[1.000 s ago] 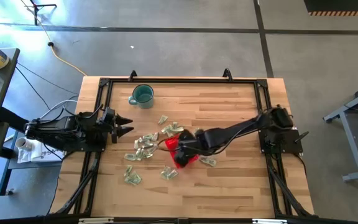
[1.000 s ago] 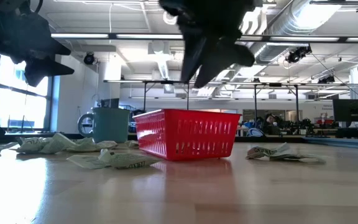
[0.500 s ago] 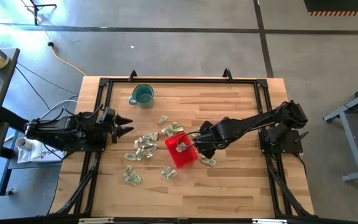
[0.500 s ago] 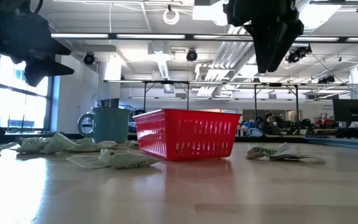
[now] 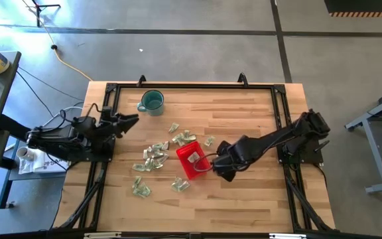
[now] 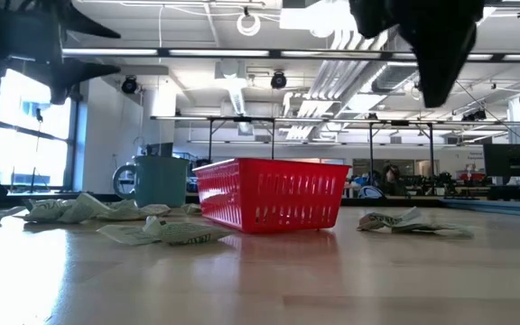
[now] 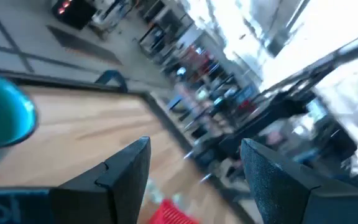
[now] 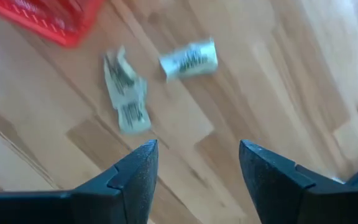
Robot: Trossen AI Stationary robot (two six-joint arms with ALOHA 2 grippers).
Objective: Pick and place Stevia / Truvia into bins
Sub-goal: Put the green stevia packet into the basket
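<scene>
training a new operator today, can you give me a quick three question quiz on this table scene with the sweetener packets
1. True or false: the right pincer is open with nothing between its fingers.
2. Multiple choice: where does the green mug stand? A) inside the red bin B) near the table's far edge, apart from the packets C) under the right pincer
3. Fill in: seen from above, most loose packets lie on the ______ arm's side of the red bin.

Key
1. True; the right wrist view shows bare table between its fingers, with two packets lying beyond.
2. B
3. left; the left pincer is moving, open, raised near its own table edge.
</scene>
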